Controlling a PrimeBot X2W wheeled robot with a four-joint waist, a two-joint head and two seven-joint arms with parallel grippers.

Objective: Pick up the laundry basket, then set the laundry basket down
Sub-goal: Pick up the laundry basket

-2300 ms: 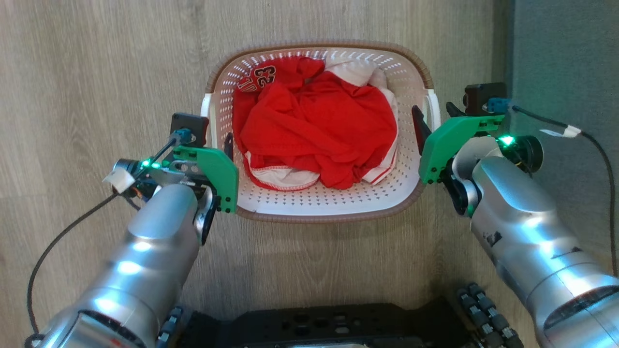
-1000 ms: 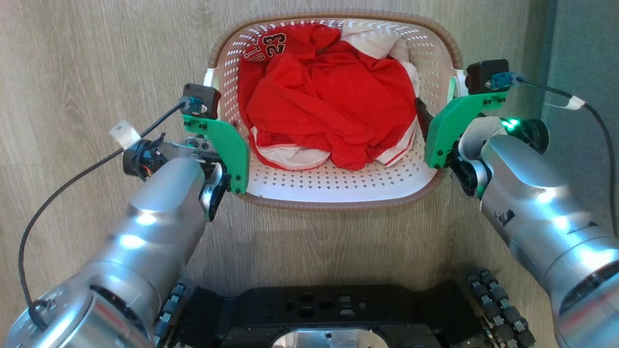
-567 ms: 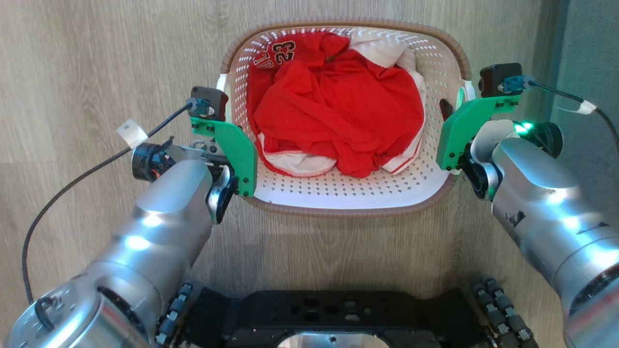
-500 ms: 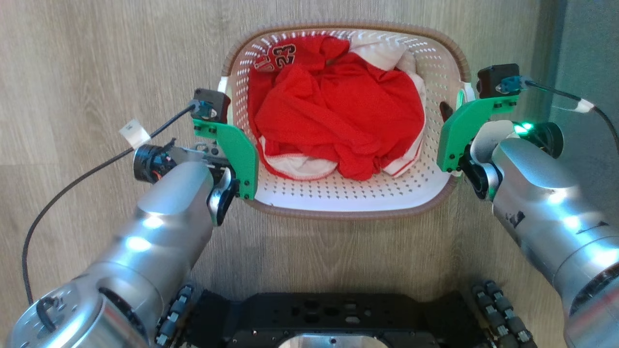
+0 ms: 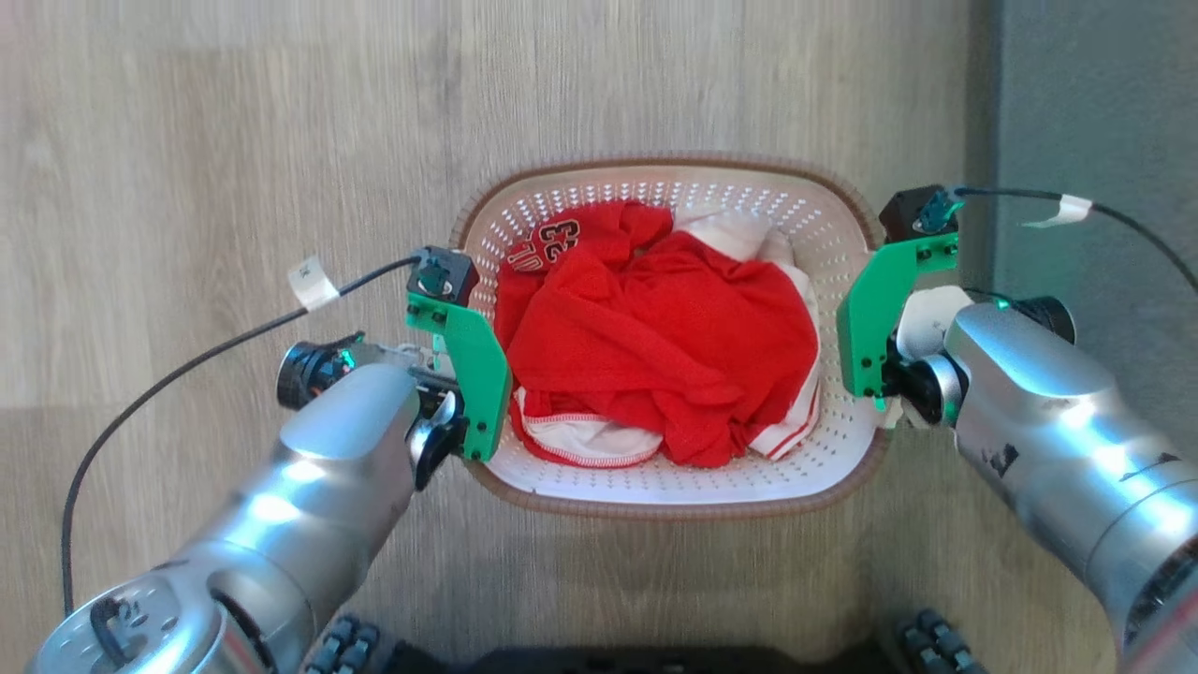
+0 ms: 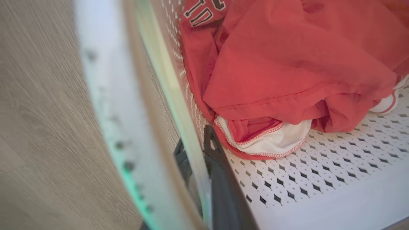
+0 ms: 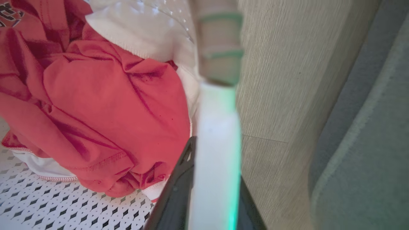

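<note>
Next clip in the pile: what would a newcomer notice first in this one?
A heap of red jersey, numbered 23, lies in the white basket at the middle of the wood floor. The left pincer and right pincer each clamp one side of the basket, one finger inside and one outside.

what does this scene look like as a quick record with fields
container: white perforated plastic laundry basket with brown woven-look rim
contents: crumpled red and white fabric clothes, one numbered 23
left hand: closed across the basket's left wall, one finger inside, one outside
right hand: closed on the basket's right white handle
surface: pale wood-look floor, grey area at right
</note>
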